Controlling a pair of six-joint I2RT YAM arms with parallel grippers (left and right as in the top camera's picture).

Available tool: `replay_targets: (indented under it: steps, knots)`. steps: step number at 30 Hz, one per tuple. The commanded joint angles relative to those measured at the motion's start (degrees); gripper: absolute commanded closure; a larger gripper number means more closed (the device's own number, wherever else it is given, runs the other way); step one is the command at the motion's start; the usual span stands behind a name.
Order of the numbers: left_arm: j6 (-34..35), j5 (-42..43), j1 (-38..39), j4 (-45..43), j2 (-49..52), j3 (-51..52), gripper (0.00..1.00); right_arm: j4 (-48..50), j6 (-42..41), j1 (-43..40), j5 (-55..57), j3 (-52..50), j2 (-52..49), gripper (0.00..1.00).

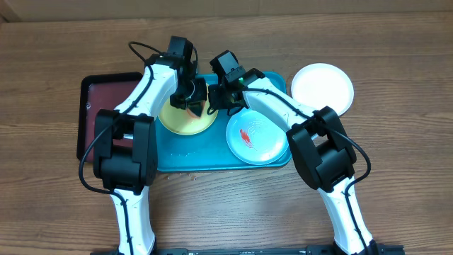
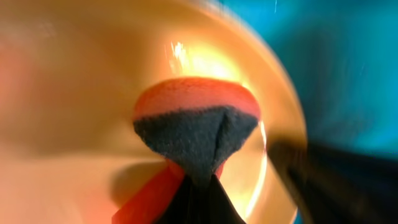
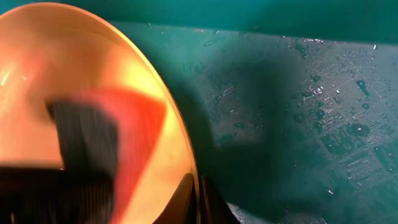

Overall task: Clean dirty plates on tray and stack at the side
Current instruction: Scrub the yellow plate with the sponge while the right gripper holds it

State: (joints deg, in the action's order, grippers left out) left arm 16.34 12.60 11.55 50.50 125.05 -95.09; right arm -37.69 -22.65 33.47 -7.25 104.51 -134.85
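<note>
The yellow-green plate (image 1: 180,120) lies on the left half of the turquoise tray (image 1: 205,157). My left gripper (image 1: 192,99) is shut on an orange sponge with a dark scouring face (image 2: 196,130) and presses it onto that plate (image 2: 68,93). My right gripper (image 1: 216,105) is shut on the plate's right rim (image 3: 177,143), one finger on each side (image 3: 198,196). The pale mint-blue plate (image 1: 258,138) with a red smear lies on the tray's right half. The white plate (image 1: 322,86) lies on the table to the right of the tray, with no smear showing.
A dark maroon black-rimmed tray (image 1: 106,95) lies against the turquoise tray's left side. Water drops cover the turquoise tray floor (image 3: 323,124). The two wrists are close together over the back of the tray. Wooden tabletop (image 1: 396,177) surrounds everything.
</note>
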Motion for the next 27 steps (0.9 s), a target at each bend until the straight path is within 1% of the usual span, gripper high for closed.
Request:
replay_targets:
  steps: [1,3,7,10,12,14,15,18,20,22,25,27]
  knots:
    - [-5.1,2.4,0.5,4.2,1.3,0.2,0.96,-1.4,0.5,-0.9,3.6,-1.9,-2.1,0.96]
    - [-5.6,-2.8,0.4,6.8,1.3,0.2,0.96,-1.4,0.5,-0.9,3.5,-1.9,-2.1,0.96]
    - [-5.6,-17.0,0.2,9.5,1.3,0.2,0.95,-1.4,0.5,-0.9,3.6,-1.9,-2.1,0.96]
    - [-5.0,-26.8,0.0,8.9,1.3,0.2,0.96,-1.5,0.5,-0.9,3.5,-1.9,-2.1,0.96]
    - [-3.4,-34.2,-0.2,7.3,1.3,0.1,0.96,-1.5,0.5,-0.9,3.5,-1.9,-2.1,0.96]
    - [-1.5,-39.6,-0.3,5.3,1.3,0.1,0.96,-1.5,0.5,-0.9,3.6,-1.9,-2.1,0.96]
    - [0.0,-40.7,-0.3,4.0,1.3,0.1,0.96,-1.4,0.5,-0.9,3.6,-1.9,-2.1,0.96]
    - [2.5,-39.0,-0.3,0.0,1.3,0.1,0.96,-1.4,0.5,-0.9,3.6,-1.9,-2.1,0.96]
    - [4.1,-35.8,-0.3,-2.8,1.3,0.1,0.96,-1.3,0.5,-0.9,3.5,-1.9,-2.1,0.96]
    - [4.5,-28.9,-0.3,-5.1,1.3,0.1,0.96,-1.2,0.5,-0.9,3.5,-1.9,-2.1,0.96]
    - [4.4,-15.1,-0.3,-7.6,1.3,0.1,0.96,-1.2,0.5,-0.9,3.5,-1.9,-2.1,0.96]
    - [4.5,-7.4,-0.2,-8.7,1.3,0.1,0.96,-1.2,0.5,-0.9,3.6,-1.9,-2.1,0.96]
